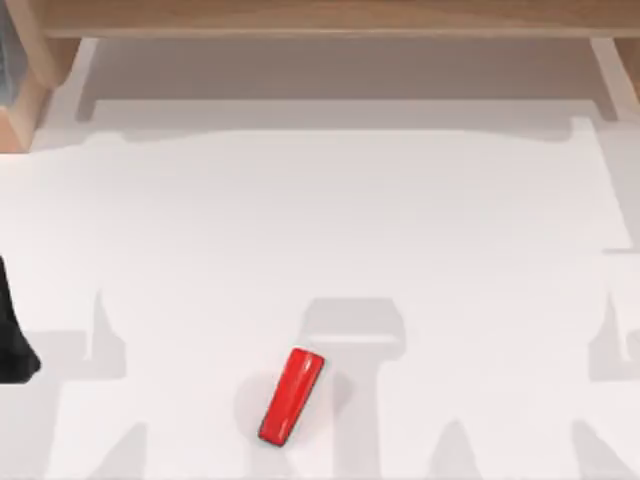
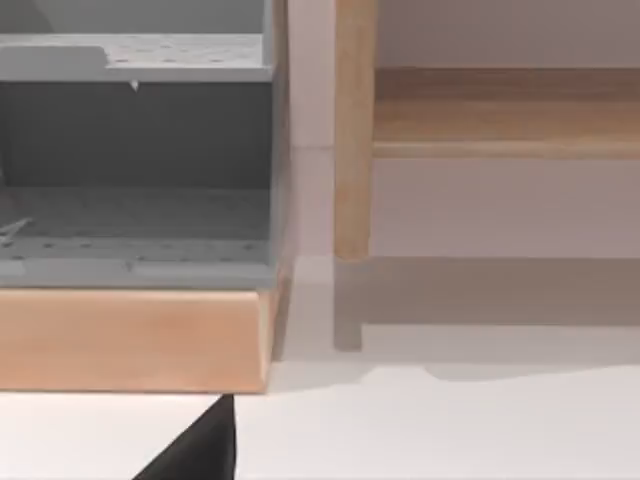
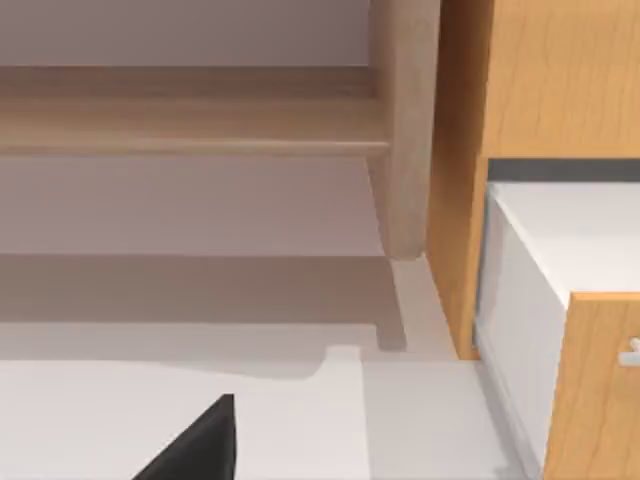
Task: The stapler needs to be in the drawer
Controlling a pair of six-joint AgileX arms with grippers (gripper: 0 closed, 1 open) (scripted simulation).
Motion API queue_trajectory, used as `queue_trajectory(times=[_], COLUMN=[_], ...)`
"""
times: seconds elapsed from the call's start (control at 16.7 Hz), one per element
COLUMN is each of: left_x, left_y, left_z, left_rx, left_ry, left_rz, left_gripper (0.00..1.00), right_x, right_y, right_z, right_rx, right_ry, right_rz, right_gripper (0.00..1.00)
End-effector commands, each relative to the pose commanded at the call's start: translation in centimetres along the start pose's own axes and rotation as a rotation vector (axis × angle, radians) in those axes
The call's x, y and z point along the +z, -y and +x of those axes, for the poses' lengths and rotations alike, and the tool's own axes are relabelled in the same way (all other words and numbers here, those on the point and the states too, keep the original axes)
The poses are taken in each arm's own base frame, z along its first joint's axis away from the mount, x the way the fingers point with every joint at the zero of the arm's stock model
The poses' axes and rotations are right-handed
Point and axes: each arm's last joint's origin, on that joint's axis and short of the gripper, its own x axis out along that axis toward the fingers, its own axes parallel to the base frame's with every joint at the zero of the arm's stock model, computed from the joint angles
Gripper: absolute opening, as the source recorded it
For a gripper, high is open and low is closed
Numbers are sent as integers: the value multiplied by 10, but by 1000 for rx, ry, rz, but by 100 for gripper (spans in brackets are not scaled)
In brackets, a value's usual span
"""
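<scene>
The red stapler (image 1: 292, 395) lies flat on the white table near its front edge, a little left of centre, slanting up to the right. Nothing touches it. The drawer (image 1: 340, 72) stands pulled out of the wooden cabinet at the right, with white sides and a wooden front, and its floor is bare. A black part of my left arm (image 1: 12, 340) sits at the table's left edge, well away from the stapler. A black finger (image 2: 200, 450) shows in the left wrist view, and another black finger (image 3: 200, 445) in the right wrist view.
A wooden cabinet with grey shelves (image 2: 135, 150) stands at the table's back left corner. A wooden cabinet with a wooden front (image 3: 560, 300) stands at the right. A wooden leg (image 2: 351, 130) flanks the drawer's cabinet. White table surface stretches between stapler and drawer.
</scene>
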Motion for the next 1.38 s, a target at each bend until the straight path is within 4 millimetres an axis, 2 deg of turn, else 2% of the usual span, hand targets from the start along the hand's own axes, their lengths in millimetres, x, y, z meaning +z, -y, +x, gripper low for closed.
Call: queue_trajectory(times=[0.24, 0.36, 0.54, 0.66, 0.84, 0.96, 1.08, 1.26, 1.38], left_x=[0, 0, 0, 0, 0, 0, 0, 0, 0], left_y=[0, 0, 0, 0, 0, 0, 0, 0, 0], left_z=[0, 0, 0, 0, 0, 0, 0, 0, 0], left_rx=[0, 0, 0, 0, 0, 0, 0, 0, 0], left_ry=[0, 0, 0, 0, 0, 0, 0, 0, 0], left_rz=[0, 0, 0, 0, 0, 0, 0, 0, 0], left_gripper=[100, 100, 100, 100, 100, 100, 100, 100, 100], right_x=[6, 19, 51, 74, 101, 107, 101, 76, 55], right_y=[0, -1, -5, -11, -27, -45, -70, -122, -163], right_z=[0, 1, 11, 25, 64, 99, 136, 181, 198], right_rx=[3, 11, 35, 49, 48, 20, -32, -134, -204], right_ry=[-17, -57, -178, -300, -541, -733, -935, -1210, -1354], right_rz=[22, 71, 190, 286, 431, 511, 564, 584, 559], right_gripper=[100, 100, 100, 100, 100, 100, 100, 100, 100])
